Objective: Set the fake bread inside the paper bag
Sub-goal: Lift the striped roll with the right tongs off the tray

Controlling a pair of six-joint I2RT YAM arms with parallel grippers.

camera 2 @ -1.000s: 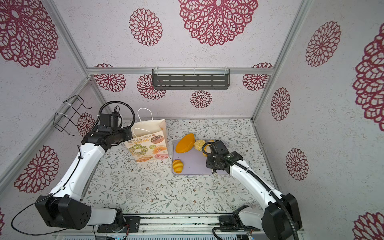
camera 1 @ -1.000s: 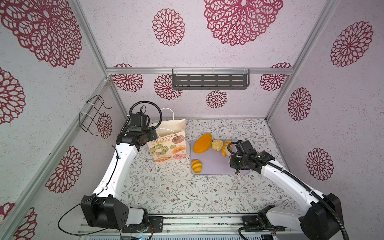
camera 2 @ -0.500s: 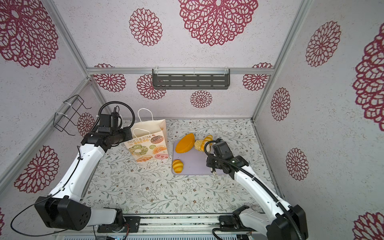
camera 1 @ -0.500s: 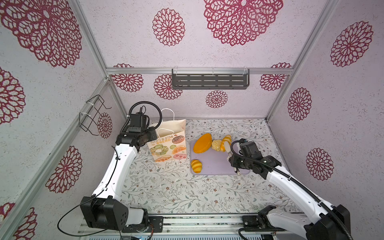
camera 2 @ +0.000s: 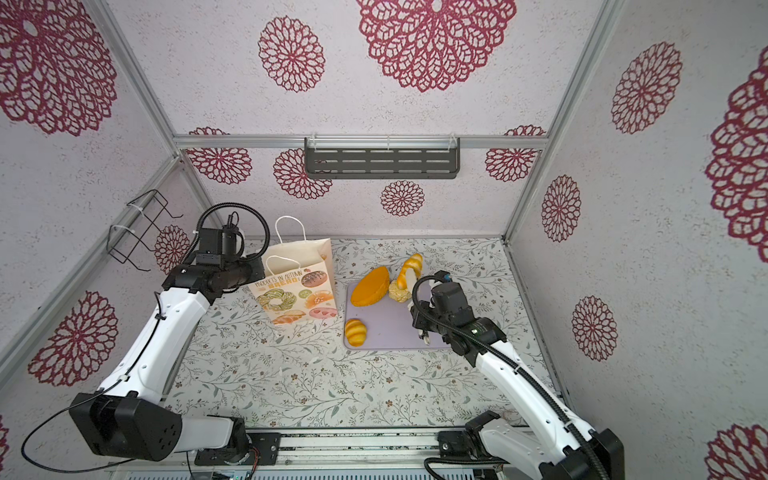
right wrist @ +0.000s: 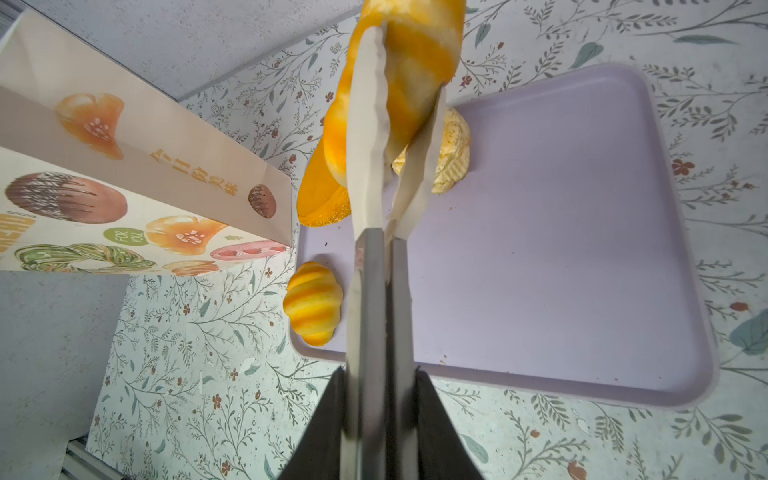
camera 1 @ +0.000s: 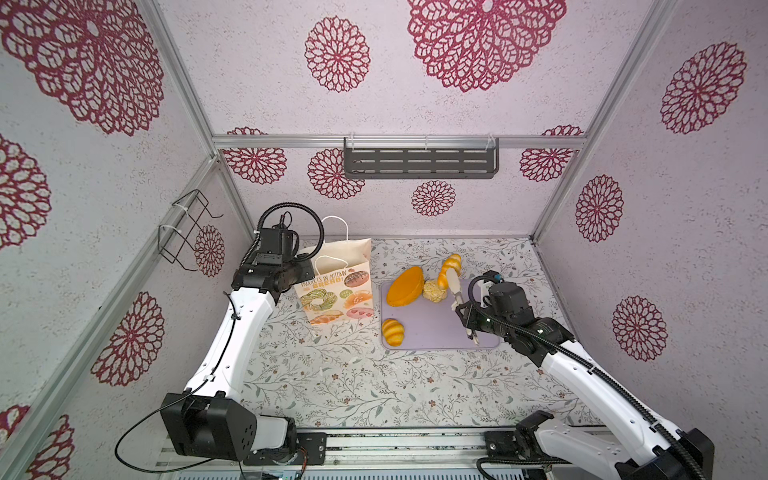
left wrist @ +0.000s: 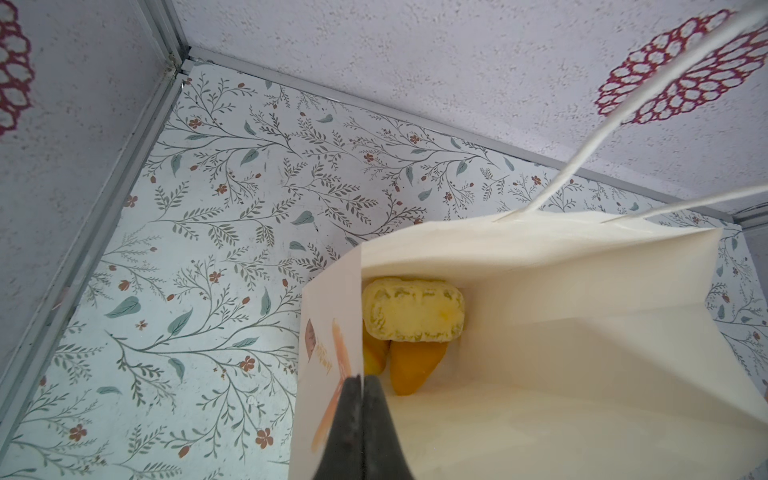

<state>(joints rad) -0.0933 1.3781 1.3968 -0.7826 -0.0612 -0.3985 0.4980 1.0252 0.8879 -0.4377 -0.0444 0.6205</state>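
A table with a pale leafy print point(camera 1: 332, 382) sits inside white walls point(camera 1: 478, 208) stamped with crimson flower shapes. The toy bread is glossy, in orange, golden yellow and pale cream.

Four pieces show outside the bag. Three lie on the one lilac tray point(camera 1: 436, 328): an orange oval loaf point(camera 1: 404, 286) and a crumbly pale bun point(camera 1: 433, 291) touching each other at the tray's far edge, and a small striped bun point(camera 1: 392, 331) at its near corner on the bag's side. The fourth, a long striped loaf point(camera 1: 449, 270), is held up off the tray above that far edge.

The one paper bag point(camera 1: 338, 286) stands upright just beside the tray. It is cream, with two white cord handles, pastry drawings and orange lettering. Inside lie a pale cream loaf point(left wrist: 411, 309) and an orange piece point(left wrist: 415, 370); a second orange piece may lie beside it, half hidden.

The left gripper point(left wrist: 361, 382) is pinched tight on the bag's rim. The right gripper point(right wrist: 380, 386) is clamped on one pair of cream tongs point(right wrist: 368, 145), whose tips squeeze the long striped loaf.
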